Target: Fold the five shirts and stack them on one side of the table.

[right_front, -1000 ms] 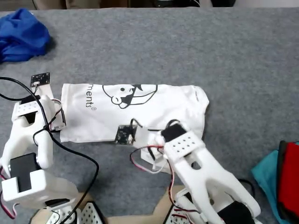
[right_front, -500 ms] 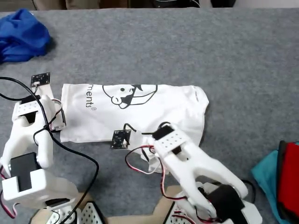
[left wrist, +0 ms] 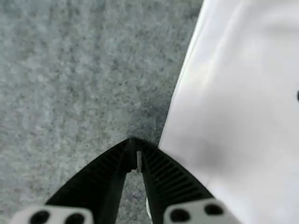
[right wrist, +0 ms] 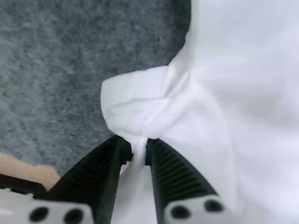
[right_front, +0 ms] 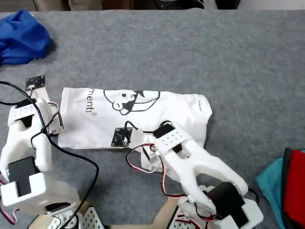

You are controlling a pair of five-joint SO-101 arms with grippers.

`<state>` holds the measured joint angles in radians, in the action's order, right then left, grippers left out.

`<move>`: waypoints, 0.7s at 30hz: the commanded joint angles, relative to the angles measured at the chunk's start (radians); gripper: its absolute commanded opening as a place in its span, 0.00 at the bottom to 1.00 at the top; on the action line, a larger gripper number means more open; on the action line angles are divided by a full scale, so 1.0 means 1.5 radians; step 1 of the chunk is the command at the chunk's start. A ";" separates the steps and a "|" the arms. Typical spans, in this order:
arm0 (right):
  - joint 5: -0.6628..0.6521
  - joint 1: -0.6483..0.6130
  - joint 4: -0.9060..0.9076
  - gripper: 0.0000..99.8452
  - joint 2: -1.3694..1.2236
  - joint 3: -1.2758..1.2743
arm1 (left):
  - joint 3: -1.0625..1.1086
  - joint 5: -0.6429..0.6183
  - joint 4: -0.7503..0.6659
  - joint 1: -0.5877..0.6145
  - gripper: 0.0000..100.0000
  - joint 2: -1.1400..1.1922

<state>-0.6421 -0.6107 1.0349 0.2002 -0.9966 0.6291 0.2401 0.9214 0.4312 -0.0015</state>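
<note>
The white cotton T-shirt with a black cartoon print (right_front: 143,119) lies spread lengthwise at the middle of the grey felt-covered table (right_front: 214,57). A crumpled blue shirt (right_front: 21,36) sits at the far left corner, and red (right_front: 296,183) and teal (right_front: 270,177) garments sit at the near right edge. The right gripper (right wrist: 138,151) is pinched tight on a bunched fold of the white shirt's near edge. The left gripper (left wrist: 134,156) has its jaws drawn together just beside the shirt's left edge, and no cloth is caught. The step in hand looks like tucking in the loose bit at this shirt's near edge. The next move probably calls for the right gripper alone to draw the pinched cloth a little way in over the shirt, while the left stays still.
</note>
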 commanded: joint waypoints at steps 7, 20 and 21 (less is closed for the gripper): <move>0.010 0.006 0.017 0.00 -0.041 0.004 | -0.031 0.003 -0.006 0.002 0.02 -0.003; -0.038 0.086 0.116 0.00 -0.048 0.212 | -0.029 0.003 -0.006 0.002 0.02 -0.002; -0.043 0.086 0.116 0.00 -0.048 0.213 | -0.029 0.003 -0.006 0.002 0.02 -0.002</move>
<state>-0.6882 -0.4987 1.2006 0.1312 -0.7311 0.6291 0.2401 0.9214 0.4312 -0.0015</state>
